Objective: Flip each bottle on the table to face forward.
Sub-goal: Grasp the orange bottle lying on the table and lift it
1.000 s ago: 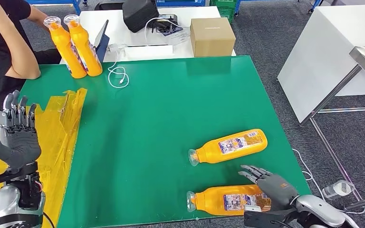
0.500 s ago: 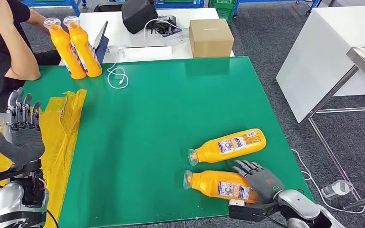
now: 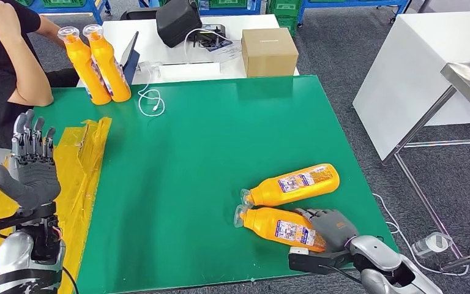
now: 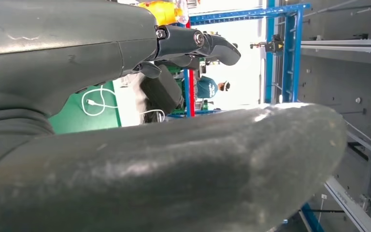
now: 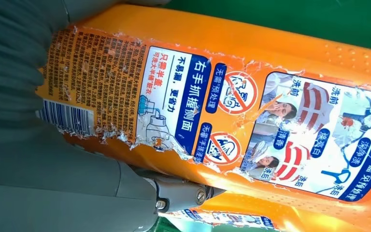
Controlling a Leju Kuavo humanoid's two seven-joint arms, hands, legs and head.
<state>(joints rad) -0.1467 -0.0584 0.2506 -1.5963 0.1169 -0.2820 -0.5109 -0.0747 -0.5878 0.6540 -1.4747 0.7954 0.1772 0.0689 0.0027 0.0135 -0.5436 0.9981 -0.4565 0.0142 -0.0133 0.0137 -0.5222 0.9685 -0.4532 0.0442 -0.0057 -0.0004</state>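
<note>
From my remote seat, on the near left my left hand (image 3: 27,168) is raised upright beside the tabletop, palm toward me, fingers straight and apart, holding nothing. I judge it is parked there to keep out of the working space. Below and around it, crumpled yellow plastic sheeting (image 3: 82,165) covers the left edge of the green tabletop (image 3: 208,141).

At the far left corner, two upright orange plastic bottles with clear caps (image 3: 96,64) stand touching each other, just beside a seated person in a black top (image 3: 3,61) who leans an elbow on the table. A white coiled cable (image 3: 150,101) lies just right of them. Beyond the green surface sit a black bag (image 3: 177,18) and a brown cardboard box (image 3: 269,52).

On the near right, two more orange bottles lie on their sides, caps pointing left, close together. The far lying bottle (image 3: 290,185) rests free with its label up. The near lying bottle (image 3: 278,228) is under my right hand (image 3: 333,228), whose fingers wrap over its base end. The right wrist view shows its torn printed label (image 5: 212,121) with warning icons and a barcode facing the camera, which I take for the back panel. I judge the hand grips it there in order to roll it over.
</note>
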